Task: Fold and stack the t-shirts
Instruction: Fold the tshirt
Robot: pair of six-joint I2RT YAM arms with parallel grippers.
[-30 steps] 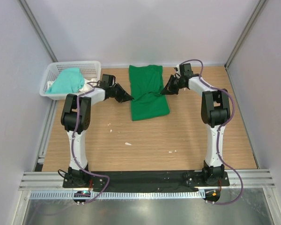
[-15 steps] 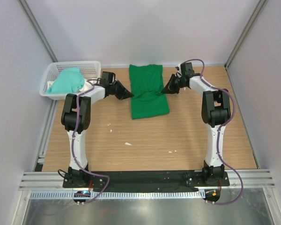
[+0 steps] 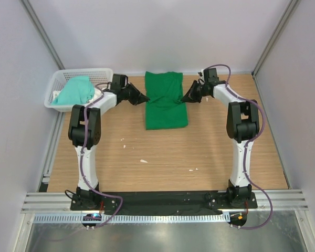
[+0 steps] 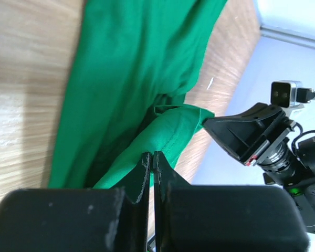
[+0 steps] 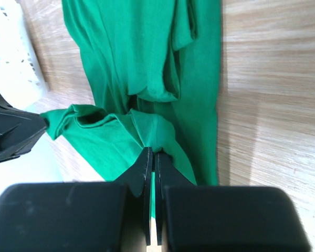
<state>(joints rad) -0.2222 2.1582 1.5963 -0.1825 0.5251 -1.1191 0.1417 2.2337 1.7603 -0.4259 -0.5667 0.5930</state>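
**A:** What's been changed vs a sec ago?

**B:** Both claws have been carried further twd the far edge of the table (image 3: 163,157), w/ cloth dragged along. The left gripper (image 3: 145,98) is seen pressed shut on a pinch of the dark green t-shirt (image 3: 166,113) at its left edge. The right gripper (image 3: 184,98) is clamped on the opposite edge the same way. The near hem has been pulled twd the far edge + squared off.

**A:** So a fold is being made?

**B:** Prob yes, judged from the raised layer strung btwn the two tips in the wrist views. It's mid-way, nothing's been laid flat yet. The shirt's spread at centre-far of the table. The mint t-shirt (image 3: 73,90) is bunched in the white basket (image 3: 84,72) at the far-left corner, not gripped by either arm. So stacking can't be counted as begun, and only 1 of 2 shirts is partly done.
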